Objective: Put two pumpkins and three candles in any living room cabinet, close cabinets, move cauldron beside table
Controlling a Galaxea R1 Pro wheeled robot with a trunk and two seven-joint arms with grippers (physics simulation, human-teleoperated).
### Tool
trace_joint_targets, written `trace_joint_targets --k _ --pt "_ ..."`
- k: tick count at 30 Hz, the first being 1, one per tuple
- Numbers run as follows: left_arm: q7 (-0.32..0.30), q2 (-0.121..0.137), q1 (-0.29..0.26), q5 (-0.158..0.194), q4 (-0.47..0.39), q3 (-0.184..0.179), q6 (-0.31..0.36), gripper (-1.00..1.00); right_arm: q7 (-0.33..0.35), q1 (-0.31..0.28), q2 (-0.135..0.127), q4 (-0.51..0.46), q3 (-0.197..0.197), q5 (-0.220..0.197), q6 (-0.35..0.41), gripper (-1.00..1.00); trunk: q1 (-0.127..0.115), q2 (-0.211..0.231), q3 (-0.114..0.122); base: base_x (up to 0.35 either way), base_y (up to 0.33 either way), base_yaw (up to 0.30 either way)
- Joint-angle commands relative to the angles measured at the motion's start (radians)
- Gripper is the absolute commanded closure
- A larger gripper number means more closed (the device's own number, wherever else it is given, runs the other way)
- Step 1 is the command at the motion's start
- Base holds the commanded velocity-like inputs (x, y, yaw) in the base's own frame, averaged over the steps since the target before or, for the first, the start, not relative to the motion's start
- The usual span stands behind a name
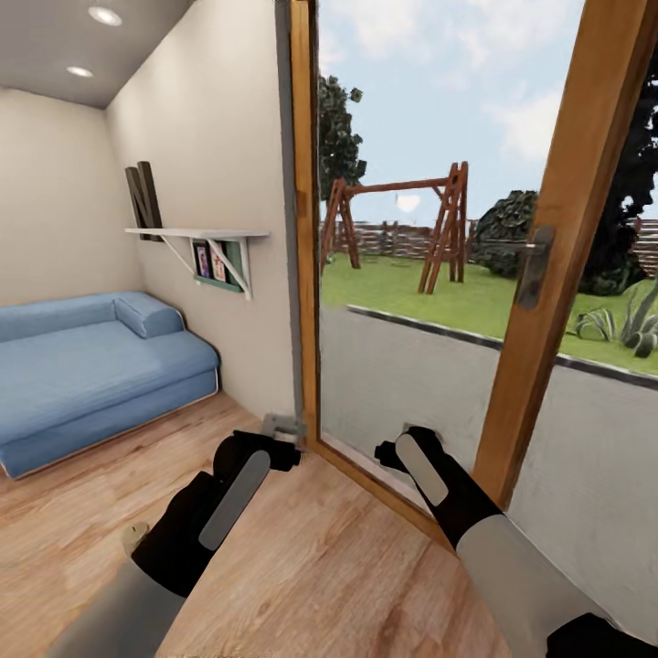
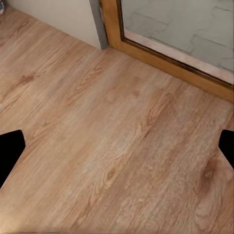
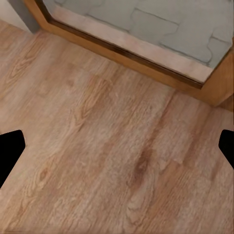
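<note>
Both arms hang low over the wood floor (image 1: 302, 567), left hand (image 2: 117, 151) and right hand (image 3: 117, 151) open, empty. No pumpkin or cabinet visible: transit; turn from the glass door (image 1: 411, 274).

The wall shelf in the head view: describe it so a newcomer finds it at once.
Start at the blue sofa along the left wall. Above its right end, on the beige wall beside the wood-framed glass door, hangs the white shelf. Unlike the neighbours, it has slanted brackets and a green box beneath.
</note>
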Motion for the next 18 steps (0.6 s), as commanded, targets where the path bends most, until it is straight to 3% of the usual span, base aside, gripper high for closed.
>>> trace_joint_targets --k 1,10,18 --pt "0.011 0.000 -0.001 0.010 0.000 -0.001 0.002 -1.00 -0.010 -0.001 -0.001 -0.002 0.002 -0.010 0.001 -1.00 0.000 -0.001 -0.001 0.001 0.000 0.284" --pt "0.012 0.001 -0.001 0.010 0.000 -0.001 0.002 -1.00 -0.010 -0.001 0.000 -0.002 0.004 -0.010 0.001 -1.00 0.000 -0.001 0.003 0.031 -0.008 0.284" --pt "0.012 0.001 -0.001 0.010 0.001 -0.001 0.002 -1.00 -0.010 -0.001 0.000 -0.002 0.006 -0.010 0.001 -1.00 0.000 -0.001 0.007 0.212 -0.026 0.284"
